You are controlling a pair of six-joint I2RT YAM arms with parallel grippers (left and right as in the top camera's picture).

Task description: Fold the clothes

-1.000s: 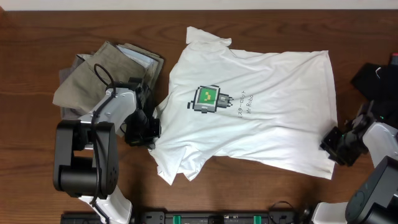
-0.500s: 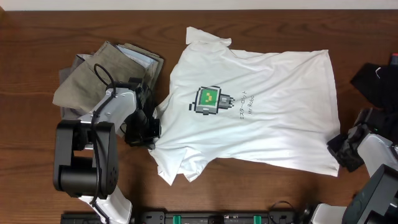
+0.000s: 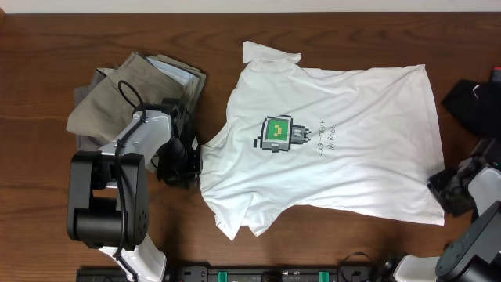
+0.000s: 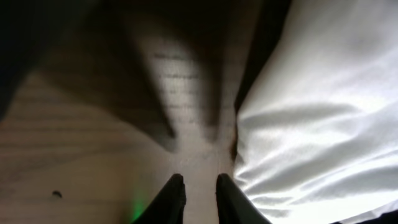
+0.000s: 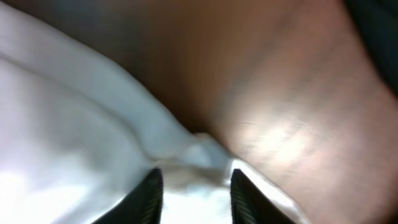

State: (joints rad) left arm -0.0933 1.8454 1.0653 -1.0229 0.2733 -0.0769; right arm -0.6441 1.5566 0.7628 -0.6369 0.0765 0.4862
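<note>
A white T-shirt [image 3: 337,164] with a green pixel robot print lies spread face up on the brown wooden table [image 3: 47,196]. My right gripper [image 3: 448,196] is at the shirt's lower right corner and is partly open on it. In the right wrist view its fingers [image 5: 194,177] stand apart over a bunched fold of the white cloth [image 5: 74,124]. My left gripper [image 3: 186,164] rests on the table at the shirt's left edge. In the left wrist view its fingers [image 4: 199,183] are nearly together on bare wood, with the shirt [image 4: 323,124] just to their right.
A pile of folded khaki and grey clothes [image 3: 125,94] lies at the left, behind the left arm. A dark garment [image 3: 473,98] lies at the right edge. The table's front edge runs close below both arms.
My right gripper has moved to the right with the shirt corner, and the whole shirt has slid right and slightly toward the front. The left gripper has stayed in place.
</note>
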